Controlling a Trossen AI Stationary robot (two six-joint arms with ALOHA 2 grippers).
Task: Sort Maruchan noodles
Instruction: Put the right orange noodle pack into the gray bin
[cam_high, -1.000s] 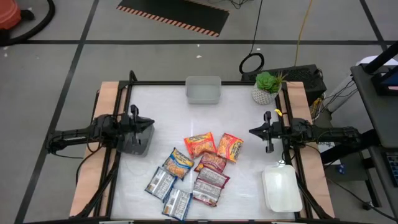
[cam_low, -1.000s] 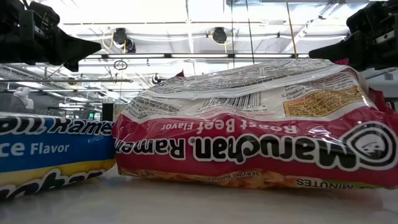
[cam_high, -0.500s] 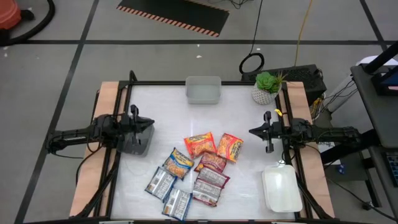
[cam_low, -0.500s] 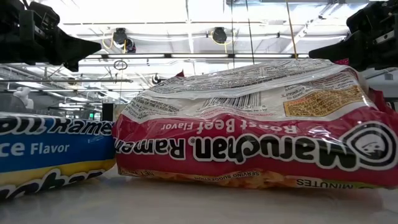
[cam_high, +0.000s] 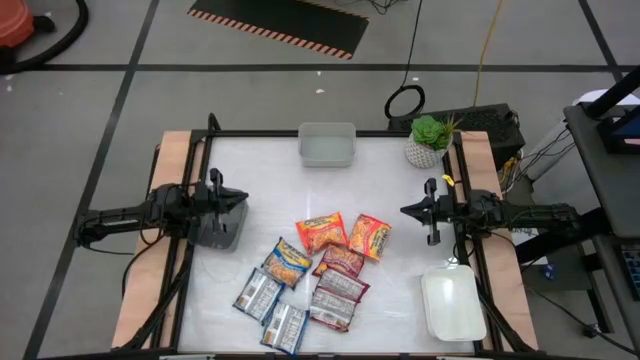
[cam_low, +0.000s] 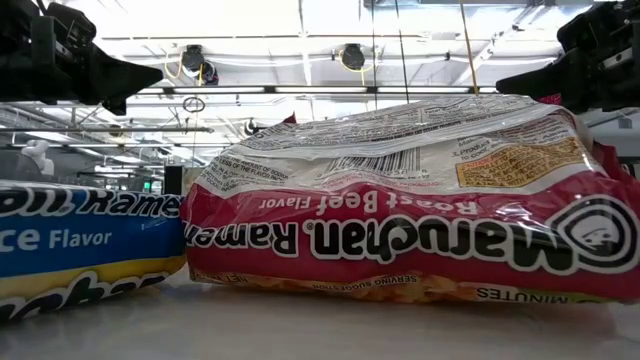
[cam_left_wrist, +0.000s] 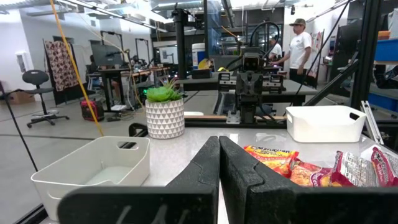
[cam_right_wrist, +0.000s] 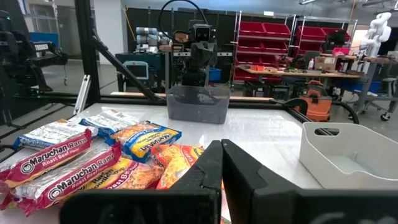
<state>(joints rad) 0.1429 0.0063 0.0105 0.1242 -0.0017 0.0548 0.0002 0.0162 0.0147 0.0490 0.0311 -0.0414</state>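
The Maruchan noodles lie flat in a loose cluster on the near middle of the table. Orange packets (cam_high: 320, 231) (cam_high: 369, 237) lie farthest in, maroon-and-silver ones (cam_high: 340, 285) toward the near edge, and blue-silver ones (cam_high: 258, 294) at the near left. In the low view a maroon packet (cam_low: 400, 215) fills the foreground beside a blue one (cam_low: 70, 245). My left gripper (cam_high: 245, 200) (cam_left_wrist: 219, 149) hovers shut at the table's left side, pointing level toward the middle. My right gripper (cam_high: 403, 211) (cam_right_wrist: 221, 152) hovers shut at the right side, facing it. Neither touches a packet.
A dark grey tray (cam_high: 218, 230) sits under my left gripper. A pale grey tray (cam_high: 327, 146) stands at the far middle and a white tray (cam_high: 452, 303) at the near right. A potted plant (cam_high: 428, 140) stands at the far right corner. People stand in the room beyond the table.
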